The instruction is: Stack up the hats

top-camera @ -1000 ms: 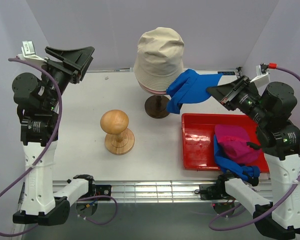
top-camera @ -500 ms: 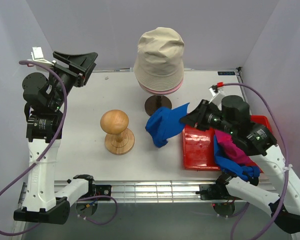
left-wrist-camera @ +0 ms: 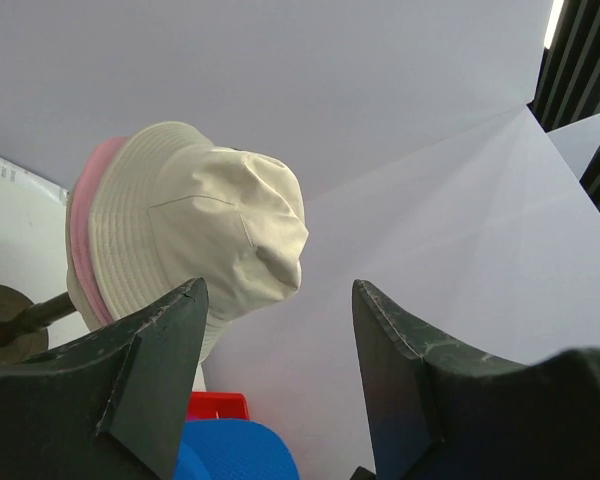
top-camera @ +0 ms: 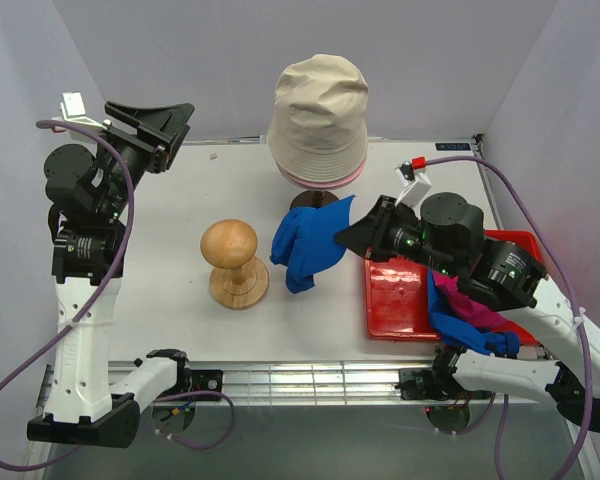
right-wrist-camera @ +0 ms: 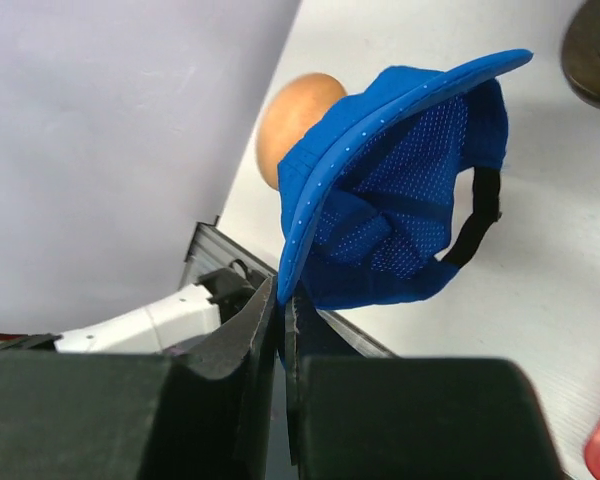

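The right gripper [right-wrist-camera: 282, 300] clamps the brim of the blue cap [top-camera: 305, 245], which hangs between the wooden block [top-camera: 231, 262] and the red tray [top-camera: 395, 300]. The left gripper [top-camera: 173, 133] has its jaws apart and is empty. The beige hat [top-camera: 318, 110] sits over the pink hat [top-camera: 320, 181] on the dark stand [top-camera: 310, 199]. The magenta cap [top-camera: 470, 303] lies in the tray.

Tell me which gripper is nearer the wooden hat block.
Right. The right gripper, shut on the blue cap, sits just right of the wooden hat block; the left gripper hangs open, high at the far left.
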Controlling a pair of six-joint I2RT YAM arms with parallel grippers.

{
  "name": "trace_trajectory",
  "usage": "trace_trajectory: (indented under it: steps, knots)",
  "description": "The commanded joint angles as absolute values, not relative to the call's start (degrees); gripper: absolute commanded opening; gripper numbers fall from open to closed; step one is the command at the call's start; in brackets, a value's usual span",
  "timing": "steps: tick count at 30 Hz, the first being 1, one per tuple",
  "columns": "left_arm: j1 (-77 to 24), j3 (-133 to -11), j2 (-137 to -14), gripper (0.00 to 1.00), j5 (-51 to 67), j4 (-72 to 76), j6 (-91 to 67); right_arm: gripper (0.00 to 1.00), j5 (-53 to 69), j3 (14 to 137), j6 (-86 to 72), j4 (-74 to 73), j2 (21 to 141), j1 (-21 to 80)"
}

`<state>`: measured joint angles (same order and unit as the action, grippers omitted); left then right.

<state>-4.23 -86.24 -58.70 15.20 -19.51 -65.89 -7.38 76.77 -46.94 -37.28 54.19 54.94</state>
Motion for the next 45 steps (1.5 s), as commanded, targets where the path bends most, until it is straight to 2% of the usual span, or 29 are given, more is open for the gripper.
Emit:
trace_trajectory:
  steps: [1, 7, 16, 23, 30, 35, 45]
  knots:
    - [-4.13, -89.2, -58.97, 0.7, 13.8, -20.04, -64.86, 0.08, -11.34, 83.83, -48.08, -30.41, 57.91, 57.82]
    - [-4.13, -91.4, -59.41, 0.7, 11.69, -20.3, -64.95, 0.08, -13.35, 96.04, -47.73, -28.66, 66.79, 62.3]
    - [-4.22, -99.04, -61.7, 0.72, 9.76, -23.11, -60.74, 0.08, -18.81, 101.07, -47.11, -18.9, 75.49, 67.14]
    - [-4.22, -99.93, -60.73, 0.74, 7.74, -25.22, -57.75, 0.08, -21.18, 107.05, -44.38, -16.35, 82.53, 69.26]
    - [-4.22, -97.74, -59.68, 0.74, 7.29, -25.14, -57.04, 0.08, -23.46, 94.59, -45.79, -6.53, 79.29, 69.61]
    - [-4.22, -93.96, -58.36, 0.74, 7.73, -24.53, -57.3, 0.08, -25.05, 77.92, -47.37, 2.35, 74.01, 69.61]
    - [-4.22, -79.12, -53.44, 0.71, 12.12, -21.8, -60.55, 0.08, -28.47, 55.13, -53.08, 12.65, 63.56, 69.7]
